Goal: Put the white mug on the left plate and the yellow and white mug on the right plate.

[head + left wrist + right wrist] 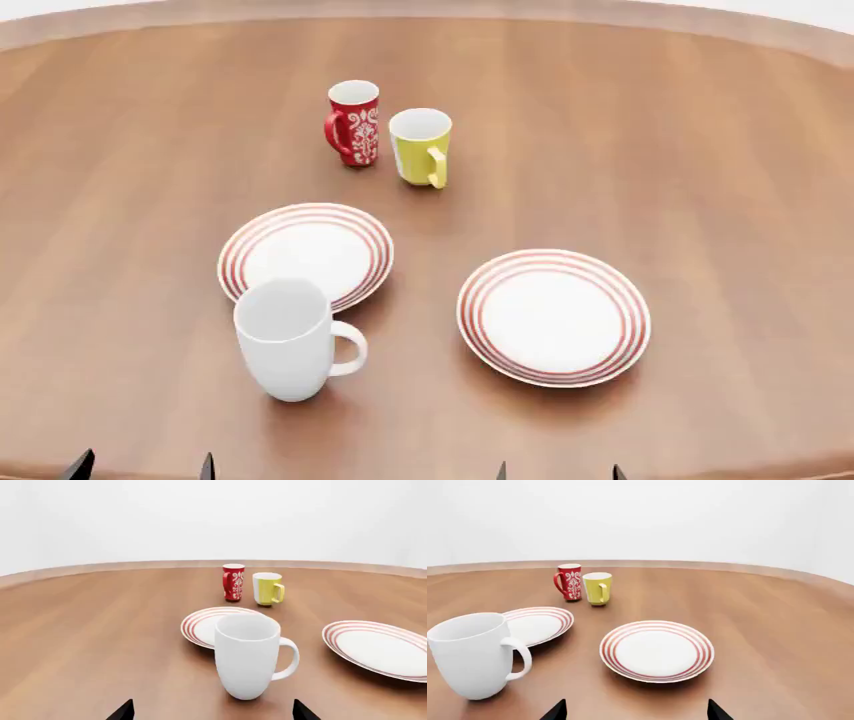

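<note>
Counted on the wooden bench [694, 130]: three mugs, two plates, all upright and apart from one another.

Landmark taken: the left plate [306, 252], ringed in red at the rim, bare on top.

- White mug [290, 340]: stood just beside the left plate's near edge, on the bench and not on the plate, handle turned toward the right plate [554, 316].
- Right plate: lay to the right of the left plate and a little nearer the robot, also bare.
- Yellow and white mug [422, 146]: stood beyond the left plate, farther from the robot, on the bench.
- Red patterned mug [354, 122]: stood just beside the yellow and white mug, also beyond the left plate.

Two pincers, only dark tips showing at the near edge: left pincer [213, 711] spread wide, holding nothing; right pincer [636, 710] likewise wide and empty.
</note>
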Robot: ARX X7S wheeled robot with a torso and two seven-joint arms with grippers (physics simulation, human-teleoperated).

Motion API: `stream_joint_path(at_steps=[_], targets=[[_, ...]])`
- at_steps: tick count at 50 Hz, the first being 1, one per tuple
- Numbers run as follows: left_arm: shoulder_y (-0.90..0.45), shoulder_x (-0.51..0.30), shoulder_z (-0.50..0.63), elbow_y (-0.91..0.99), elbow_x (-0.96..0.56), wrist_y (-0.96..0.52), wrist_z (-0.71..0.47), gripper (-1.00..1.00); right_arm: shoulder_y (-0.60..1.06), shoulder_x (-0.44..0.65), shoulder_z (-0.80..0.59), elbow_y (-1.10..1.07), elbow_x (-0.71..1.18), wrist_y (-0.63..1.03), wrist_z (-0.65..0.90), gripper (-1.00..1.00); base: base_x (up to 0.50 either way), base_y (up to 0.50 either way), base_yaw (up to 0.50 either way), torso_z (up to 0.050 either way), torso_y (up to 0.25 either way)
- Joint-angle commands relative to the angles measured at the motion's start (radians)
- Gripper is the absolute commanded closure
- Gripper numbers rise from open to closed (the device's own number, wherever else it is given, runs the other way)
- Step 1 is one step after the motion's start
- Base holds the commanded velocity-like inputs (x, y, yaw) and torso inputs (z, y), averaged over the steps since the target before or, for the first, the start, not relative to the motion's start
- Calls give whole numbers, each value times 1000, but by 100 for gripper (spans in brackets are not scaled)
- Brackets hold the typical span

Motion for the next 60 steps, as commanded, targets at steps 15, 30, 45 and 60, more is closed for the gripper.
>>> stream_joint_path(at_steps=[15,30,45,60], targets=[[-19,-88,17,187,-57,-130,-34,-100,41,61,-76,-65,40,81,86,-100,0,0,0,0,0],[-38,-94,59,174,-64,-110,-52,-100,33,80,-115,-176,37,133,120,-100,0,0,368,0,0],[-22,-118,56,269,-104,-171,-76,-100,27,100,-154,-200,55,156,123,-100,0,0,500,0,0],[-23,-136,63,277,-127,-178,-85,-100,16,118,-177,-258,60,182,147,-100,0,0,500,0,0]])
